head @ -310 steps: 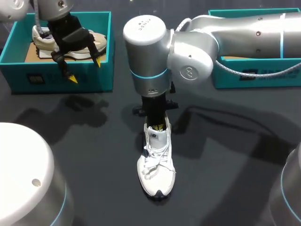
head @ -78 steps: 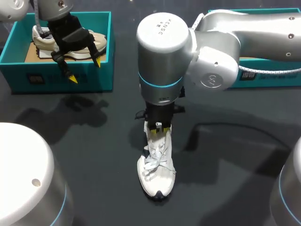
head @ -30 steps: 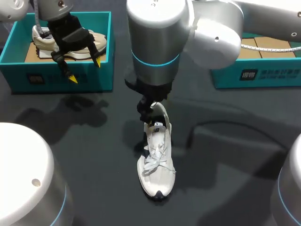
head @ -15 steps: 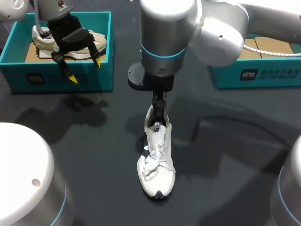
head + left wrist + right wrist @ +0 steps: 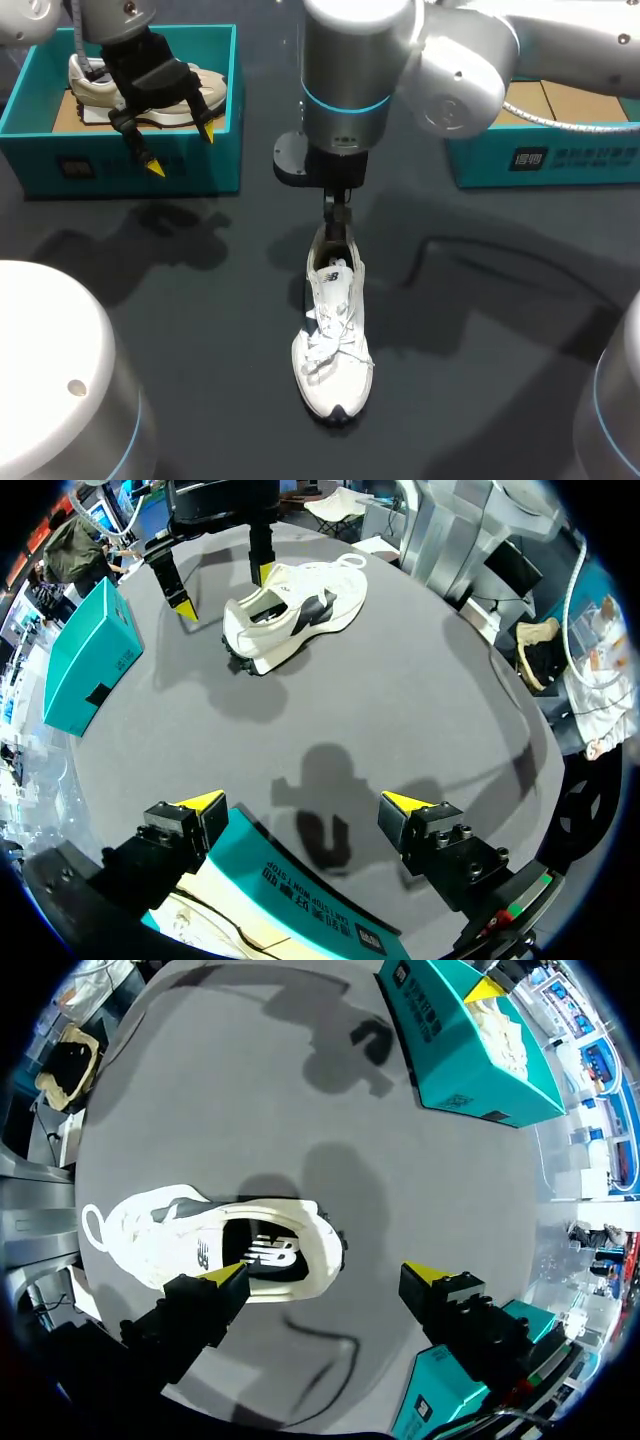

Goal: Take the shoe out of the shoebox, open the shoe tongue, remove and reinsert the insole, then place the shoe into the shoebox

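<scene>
**White sneaker out on the table, both grippers spread**

Nearest me: the white sneaker (image 5: 331, 350) stands upright on the dark table (image 5: 480, 380), about mid-table. Its toe points to the near edge and its heel to the far side. The laces lie loosely across the top.

Just behind it: my right arm comes in from the far right, and its wrist hangs over the heel end. The right gripper (image 5: 328, 1273) is spread wide and clamps nothing. One yellow tip sits at the rim of the shoe's opening, while the other stands out over bare table, clear of the shoe. In the right wrist view the heel collar lies between the fingers, and a dark insole (image 5: 262, 1253) shows inside the opening.

Far left: a teal shoebox (image 5: 130, 165), open at the top, holds a beige sneaker (image 5: 88, 88) lying on its side. My left gripper (image 5: 181, 149) hangs over this box's near wall. Its fingers are apart and hold nothing, with both yellow tips pointing down. In the left wrist view the box's edge is right beneath the tips, and the white sneaker is well ahead.

Far right: a second teal shoebox (image 5: 560, 160), partly hidden by my right arm, shows brown cardboard inside.
</scene>
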`<state>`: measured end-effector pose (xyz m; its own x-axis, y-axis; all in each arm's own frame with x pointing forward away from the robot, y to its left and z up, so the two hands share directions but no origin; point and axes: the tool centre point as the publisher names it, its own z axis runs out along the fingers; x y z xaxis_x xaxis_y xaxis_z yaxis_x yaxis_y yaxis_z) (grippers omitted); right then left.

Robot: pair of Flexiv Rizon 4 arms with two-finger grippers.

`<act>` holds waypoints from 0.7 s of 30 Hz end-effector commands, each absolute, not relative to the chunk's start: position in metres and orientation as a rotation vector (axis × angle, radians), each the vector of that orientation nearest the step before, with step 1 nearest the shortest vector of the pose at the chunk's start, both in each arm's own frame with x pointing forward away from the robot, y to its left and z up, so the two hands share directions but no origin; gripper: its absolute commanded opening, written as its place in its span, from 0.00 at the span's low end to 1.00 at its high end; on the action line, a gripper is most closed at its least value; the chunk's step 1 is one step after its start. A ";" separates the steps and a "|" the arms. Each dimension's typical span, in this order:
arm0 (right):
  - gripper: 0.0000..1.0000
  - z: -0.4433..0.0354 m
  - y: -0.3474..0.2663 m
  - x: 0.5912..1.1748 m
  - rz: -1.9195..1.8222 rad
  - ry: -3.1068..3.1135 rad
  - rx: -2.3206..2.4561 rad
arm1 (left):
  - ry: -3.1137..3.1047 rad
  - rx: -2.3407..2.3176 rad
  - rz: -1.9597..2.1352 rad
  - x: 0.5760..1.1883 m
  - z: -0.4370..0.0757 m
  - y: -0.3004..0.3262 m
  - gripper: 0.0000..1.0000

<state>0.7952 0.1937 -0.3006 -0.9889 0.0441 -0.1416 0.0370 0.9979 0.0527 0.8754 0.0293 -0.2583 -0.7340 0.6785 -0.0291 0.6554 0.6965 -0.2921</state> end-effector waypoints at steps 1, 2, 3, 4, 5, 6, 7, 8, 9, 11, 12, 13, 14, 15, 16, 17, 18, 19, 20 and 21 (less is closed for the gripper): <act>1.00 -0.315 0.196 0.797 0.081 2.990 0.055 | -2.819 -1.111 0.435 0.875 -0.258 0.030 1.00; 1.00 -0.318 0.195 0.799 0.079 2.990 0.056 | -2.819 -1.111 0.435 0.875 -0.258 0.030 1.00; 1.00 -0.321 0.195 0.800 0.080 2.990 0.053 | -2.819 -1.111 0.435 0.875 -0.258 0.030 1.00; 1.00 -0.323 0.195 0.801 0.082 2.989 0.051 | -2.819 -1.111 0.435 0.875 -0.258 0.030 1.00; 1.00 -0.326 0.194 0.802 0.081 2.989 0.051 | -2.819 -1.111 0.435 0.875 -0.258 0.030 1.00; 1.00 -0.329 0.194 0.803 0.081 2.989 0.050 | -2.819 -1.111 0.435 0.875 -0.258 0.030 1.00; 1.00 -0.332 0.194 0.805 0.085 2.989 0.047 | -2.819 -1.111 0.435 0.875 -0.258 0.030 1.00; 1.00 -0.335 0.194 0.806 0.083 2.993 0.048 | -2.819 -1.111 0.435 0.875 -0.258 0.030 1.00; 0.99 -0.338 0.194 0.808 0.084 2.996 0.048 | -2.819 -1.111 0.435 0.875 -0.258 0.030 1.00; 0.98 -0.343 0.194 0.810 0.091 2.998 0.047 | -2.819 -1.111 0.435 0.875 -0.258 0.030 1.00; 0.98 -0.346 0.194 0.811 0.091 3.003 0.049 | -2.819 -1.111 0.435 0.875 -0.258 0.030 1.00; 0.98 -0.349 0.193 0.812 0.093 3.005 0.051 | -2.819 -1.111 0.435 0.875 -0.258 0.030 1.00; 0.97 -0.352 0.193 0.813 0.095 3.008 0.053 | -2.819 -1.111 0.435 0.875 -0.258 0.030 1.00; 0.95 -0.354 0.193 0.814 0.095 3.013 0.056 | -2.819 -1.111 0.435 0.875 -0.258 0.030 1.00; 0.94 -0.356 0.193 0.814 0.097 3.015 0.057 | -2.819 -1.111 0.435 0.875 -0.258 0.030 1.00; 0.93 -0.358 0.193 0.814 0.097 3.017 0.057 | -2.819 -1.111 0.435 0.875 -0.258 0.030 1.00; 0.89 -0.360 0.194 0.815 0.095 3.020 0.056 | -2.819 -1.111 0.435 0.875 -0.258 0.030 1.00; 0.89 -0.361 0.194 0.815 0.093 3.021 0.056 | -2.819 -1.111 0.435 0.875 -0.258 0.030 1.00; 0.87 -0.363 0.195 0.815 0.092 3.023 0.056 | -2.819 -1.111 0.435 0.875 -0.258 0.030 1.00; 0.86 -0.365 0.195 0.815 0.084 3.026 0.059 | -2.819 -1.111 0.435 0.875 -0.258 0.030 1.00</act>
<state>0.8126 0.1906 -0.3585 -0.9923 0.0421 -0.1164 0.0348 0.9974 0.0638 0.8754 0.0293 -0.2583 -0.7341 0.6785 -0.0291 0.6554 0.6965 -0.2921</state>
